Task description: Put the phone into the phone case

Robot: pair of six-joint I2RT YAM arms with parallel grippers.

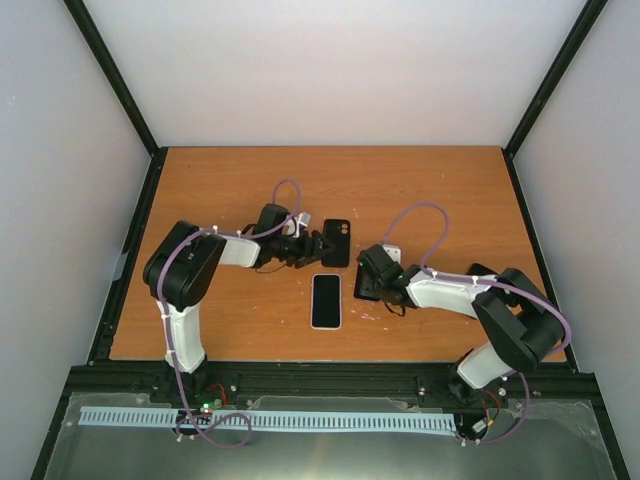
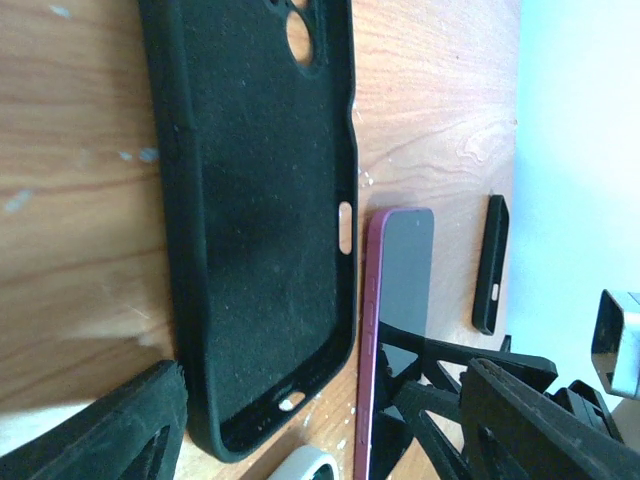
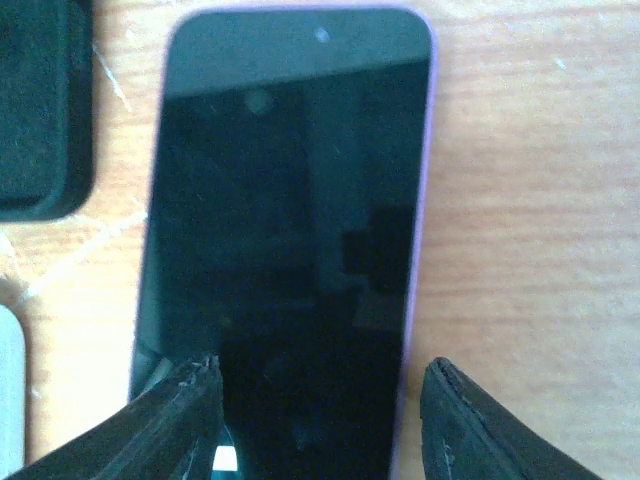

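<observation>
The black phone case (image 1: 337,243) lies open side up on the table; it fills the left wrist view (image 2: 250,220). My left gripper (image 1: 318,247) is open at its left edge, and the case's near end lies between the fingers (image 2: 330,440). The phone (image 3: 290,200) has a purple rim and a dark screen and lies face up. My right gripper (image 3: 320,420) is open and straddles its right edge. In the top view the phone (image 1: 362,293) is mostly hidden under the right gripper (image 1: 364,283). The phone also shows edge-on in the left wrist view (image 2: 400,290).
A second phone-shaped thing with a white rim and dark face (image 1: 326,300) lies flat just below the case and left of the right gripper. Its edge shows in the right wrist view (image 3: 8,390). A corner of the black case (image 3: 40,110) lies beside the phone.
</observation>
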